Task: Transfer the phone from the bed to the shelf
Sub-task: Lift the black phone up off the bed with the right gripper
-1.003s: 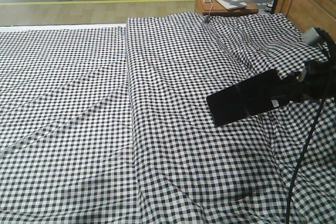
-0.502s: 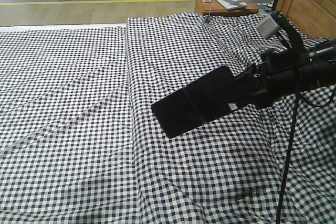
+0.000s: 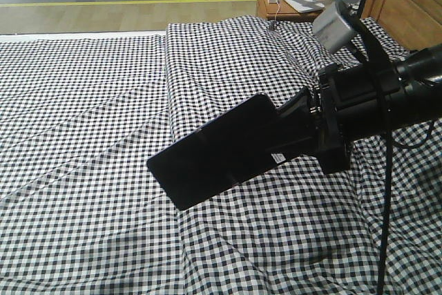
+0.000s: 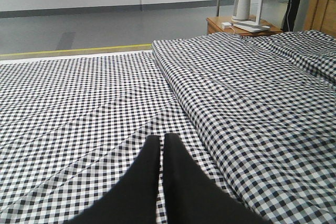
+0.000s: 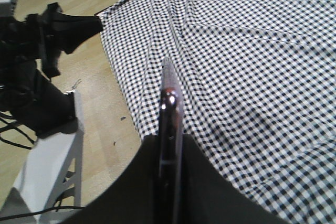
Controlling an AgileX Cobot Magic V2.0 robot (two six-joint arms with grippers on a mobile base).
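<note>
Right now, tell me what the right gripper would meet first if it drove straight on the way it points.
Probably the bed: the right gripper holds the phone out ahead, aimed low across its checked cloth, so the phone's tip would likely touch first. Depth is unclear.

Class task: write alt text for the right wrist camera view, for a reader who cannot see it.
Seen edge-on, the thin phone stands clamped between the black jaws of the right pincer, above the black-and-white checked bed. Pale wooden floor and dark robot hardware lie to the left.
</note>
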